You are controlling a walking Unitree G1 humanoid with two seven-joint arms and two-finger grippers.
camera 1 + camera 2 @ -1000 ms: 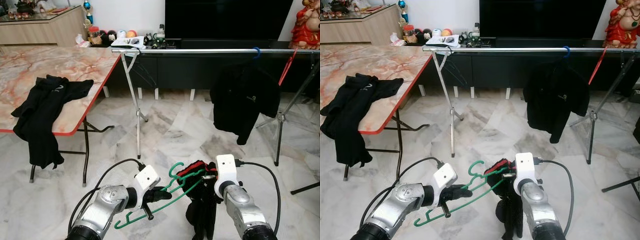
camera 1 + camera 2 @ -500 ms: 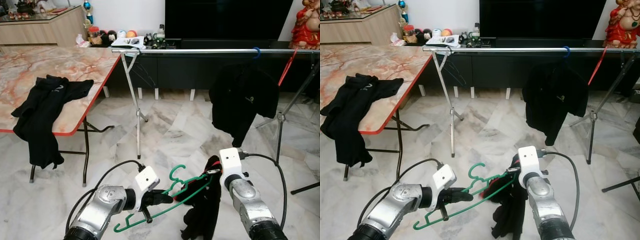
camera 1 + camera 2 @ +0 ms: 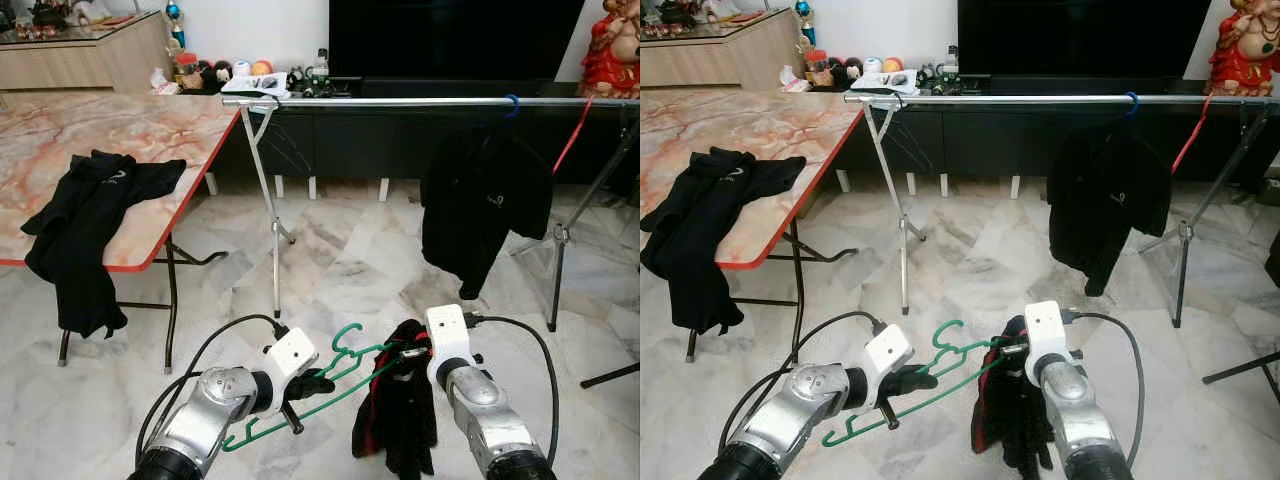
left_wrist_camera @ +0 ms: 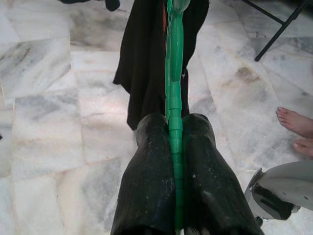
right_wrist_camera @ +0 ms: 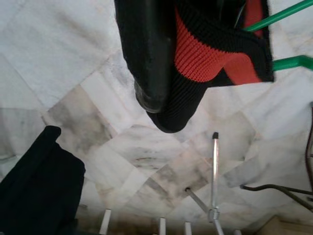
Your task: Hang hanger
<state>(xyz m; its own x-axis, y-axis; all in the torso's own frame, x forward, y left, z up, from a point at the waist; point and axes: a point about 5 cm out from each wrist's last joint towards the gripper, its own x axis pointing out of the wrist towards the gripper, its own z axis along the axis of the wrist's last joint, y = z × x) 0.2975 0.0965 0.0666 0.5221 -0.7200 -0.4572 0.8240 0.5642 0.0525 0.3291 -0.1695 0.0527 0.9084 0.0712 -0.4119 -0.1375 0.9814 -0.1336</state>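
1. Low at the left, the left gripper [image 3: 308, 384] has its two black fingers [image 4: 151, 171] pressed together on the upper bar of the green hanger [image 3: 330, 375]; the bar runs straight out between them, away from the wrist.
2. From those jaws the hanger's long axis slants up and to the right, toward the right gripper [image 3: 1012, 352], with the hook [image 3: 347, 335] rising just above the midpoint between the two grippers.
3. Further right, the right gripper is pinched on the black-and-red garment [image 3: 396, 410] at the hanger's far end; the wrist view shows one finger [image 5: 149, 58] clamped against the red knit collar, and the cloth hangs down from there toward the marble floor [image 3: 350, 260].
4. Ahead of and above both jaws, well apart from them, the silver clothes rail [image 3: 400, 101] runs crosswise, with a black shirt [image 3: 485, 205] already hanging toward its right end.
5. Both forearms are held low and forward, elbows bent. As I judge it, the hook must be lifted well up and carried forward to reach the bare stretch of rail; the left gripper, holding the hanger itself, is better placed to steer it.
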